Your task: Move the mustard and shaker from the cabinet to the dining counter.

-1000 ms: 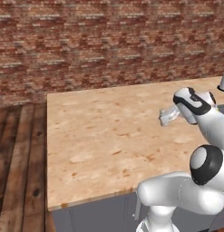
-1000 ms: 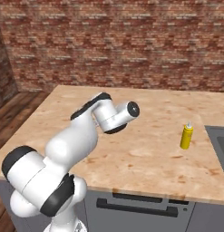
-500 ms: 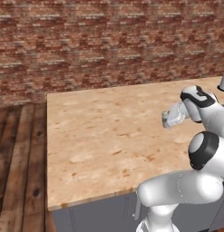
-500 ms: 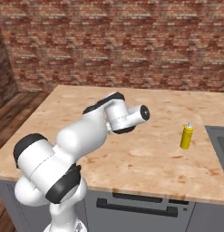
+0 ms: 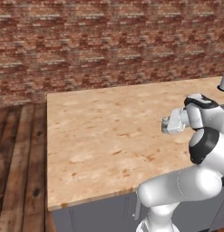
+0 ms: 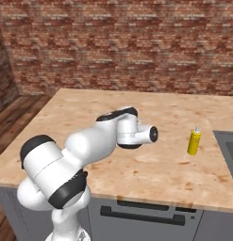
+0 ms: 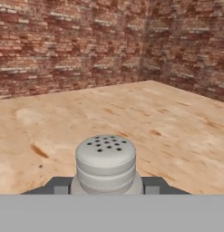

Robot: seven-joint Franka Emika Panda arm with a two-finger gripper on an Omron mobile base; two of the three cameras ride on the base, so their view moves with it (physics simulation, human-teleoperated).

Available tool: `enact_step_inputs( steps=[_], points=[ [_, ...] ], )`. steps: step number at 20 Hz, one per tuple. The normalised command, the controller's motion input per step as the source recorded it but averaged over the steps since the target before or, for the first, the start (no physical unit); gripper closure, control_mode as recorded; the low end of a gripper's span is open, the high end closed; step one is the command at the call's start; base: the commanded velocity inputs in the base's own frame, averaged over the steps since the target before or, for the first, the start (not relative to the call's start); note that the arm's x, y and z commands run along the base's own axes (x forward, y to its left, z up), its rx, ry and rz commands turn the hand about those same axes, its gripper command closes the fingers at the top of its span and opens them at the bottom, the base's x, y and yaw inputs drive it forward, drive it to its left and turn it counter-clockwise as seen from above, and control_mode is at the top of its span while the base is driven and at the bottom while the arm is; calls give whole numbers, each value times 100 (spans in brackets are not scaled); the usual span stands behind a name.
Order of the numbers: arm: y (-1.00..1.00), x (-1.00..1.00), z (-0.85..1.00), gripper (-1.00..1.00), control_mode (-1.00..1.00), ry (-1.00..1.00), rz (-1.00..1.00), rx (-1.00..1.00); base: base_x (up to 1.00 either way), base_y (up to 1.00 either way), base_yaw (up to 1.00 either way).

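The end effector [image 7: 106, 189] is closed partway on the shaker [image 7: 105, 164], holding it above the wooden surface [image 5: 99, 136]. The mustard [image 6: 194, 141] stands on the surface's right side, near the sink edge. A brick wall [image 6: 118, 42] runs behind.

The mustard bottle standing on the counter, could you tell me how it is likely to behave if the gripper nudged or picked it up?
The mustard stands upright, tall and narrow on a small base, so a sideways nudge would probably tip it. Its round body suggests it would then roll on the flat dining counter. Being small, it probably weighs little, and its smooth-looking sides might slip in a loose grip.
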Motion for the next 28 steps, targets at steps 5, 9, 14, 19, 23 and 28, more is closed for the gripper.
enact_step_inputs(
  steps=[5,9,14,19,23,28],
  points=[
    [0,0,-21,100,-100,-2,-2,0,0,0,0],
    [0,0,-22,100,-100,0,-1,0,0,0,0],
    [0,0,-33,100,-100,0,-2,0,0,0,0],
    [0,0,-29,100,-100,0,-2,0,0,0,0],
    [0,0,-25,100,-100,0,-2,0,0,0,0],
    [0,0,-20,100,-100,2,-2,0,0,0,0]
  ],
)
